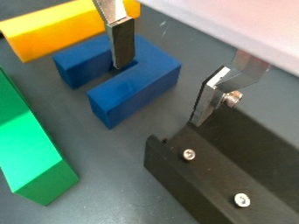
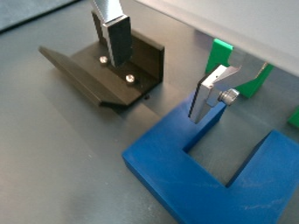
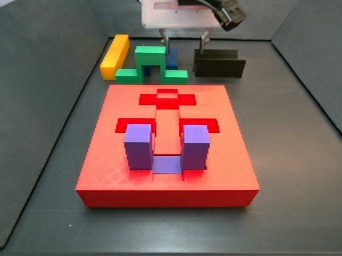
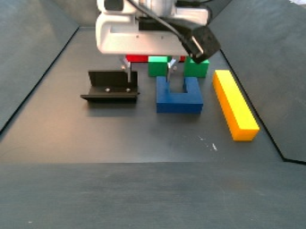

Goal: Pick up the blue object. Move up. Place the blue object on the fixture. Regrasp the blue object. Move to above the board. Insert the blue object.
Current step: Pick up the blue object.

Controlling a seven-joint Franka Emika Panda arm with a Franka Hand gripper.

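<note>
Pincer (image 1: 170,83) hangs low with its jaws spread wide and empty, one over the fixture, the other over one prong of the blue object (image 4: 180,94), which lies flat on the counter (image 4: 131,148) between the fixture (image 4: 110,88) and a yellow bar (image 4: 235,106); contact seemingly not yet made.

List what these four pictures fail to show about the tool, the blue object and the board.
- Tool: open, one finger over a prong of the blue object, the other over the fixture; contact unclear in both wrist views.
- Blue object: mostly hidden behind the green block in a side view; cut by the frame edge in a wrist view.
- Board: mostly hidden in one side view; its recess under the purple block is covered.
- Fixture: far edge partly hidden by a fingertip.
</note>
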